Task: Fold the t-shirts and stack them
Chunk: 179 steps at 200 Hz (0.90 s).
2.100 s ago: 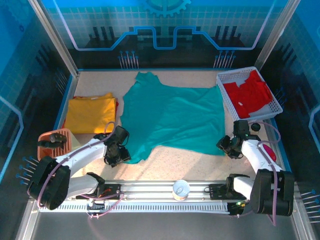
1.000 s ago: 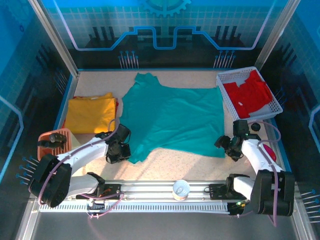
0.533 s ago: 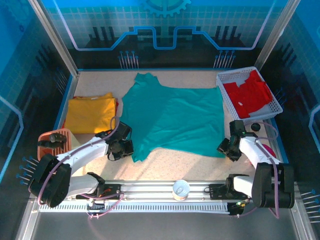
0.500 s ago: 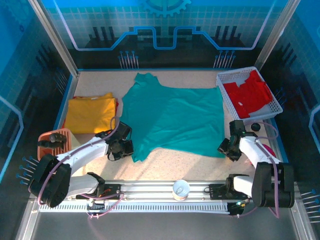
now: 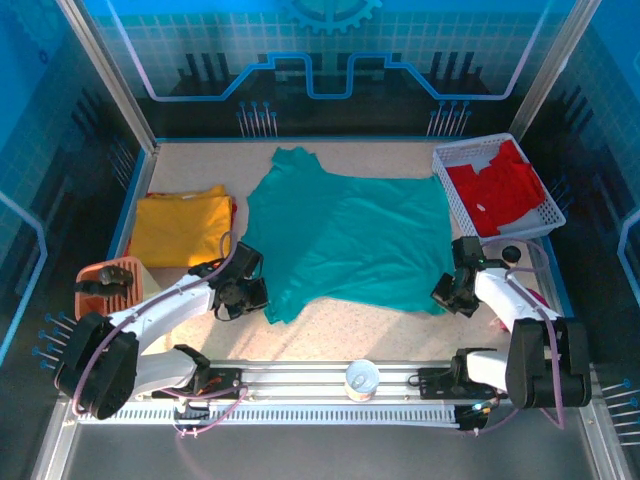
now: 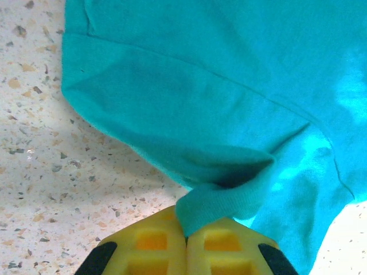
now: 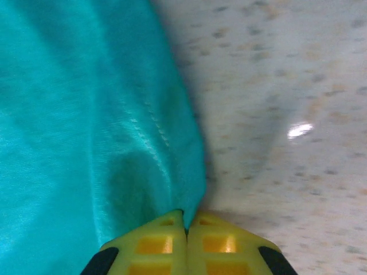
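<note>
The teal-green t-shirt (image 5: 345,235) lies spread across the middle of the table. My left gripper (image 5: 255,296) is shut on its near left corner, where a bunched fold of teal cloth (image 6: 221,200) sticks out between the yellow fingers (image 6: 152,243). My right gripper (image 5: 447,297) is shut on the shirt's near right edge (image 7: 189,195), pinched between its yellow fingers (image 7: 223,240). The mustard-yellow t-shirt (image 5: 180,228) lies folded at the left. The red t-shirt (image 5: 497,190) sits crumpled in the white mesh basket (image 5: 452,198) at the back right.
An orange basket (image 5: 110,282) stands at the near left beside the yellow shirt. A small white cup (image 5: 362,380) sits on the front rail between the arm bases. Bare speckled tabletop (image 5: 370,325) runs along the near edge.
Both grippers have barely moved with the teal shirt's near corners, and the near hem has stayed in nearly the same place. The yellow and red shirts have not moved.
</note>
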Motion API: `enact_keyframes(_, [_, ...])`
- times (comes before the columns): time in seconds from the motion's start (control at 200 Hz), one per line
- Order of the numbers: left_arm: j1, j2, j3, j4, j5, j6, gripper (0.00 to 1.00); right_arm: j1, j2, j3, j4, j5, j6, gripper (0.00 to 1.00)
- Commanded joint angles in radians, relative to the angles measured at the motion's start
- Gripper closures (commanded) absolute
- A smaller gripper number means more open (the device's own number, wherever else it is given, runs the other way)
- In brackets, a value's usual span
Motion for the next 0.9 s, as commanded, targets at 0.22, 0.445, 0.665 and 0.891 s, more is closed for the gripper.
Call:
enact_keyframes(0.22, [0.033,-0.056,0.216,-0.097,0.0,0.08,1.0,0.019,-0.081,0.128,0.084,-0.183,-0.049,1.0])
enact_keyframes(0.445, [0.143,-0.045,0.514,-0.204,0.024,0.223,1.0,0.025,-0.172,0.335,0.081,-0.186,-0.096,1.0])
enact_keyframes(0.665, [0.151,-0.026,0.917,-0.341,-0.038,0.39,1.0,0.027,-0.21,0.598,0.03,-0.178,-0.162,1.0])
enact_keyframes(0.891, [0.15,-0.075,1.199,-0.36,-0.08,0.511,1.0,0.027,-0.275,0.812,0.018,-0.195,-0.187,1.0])
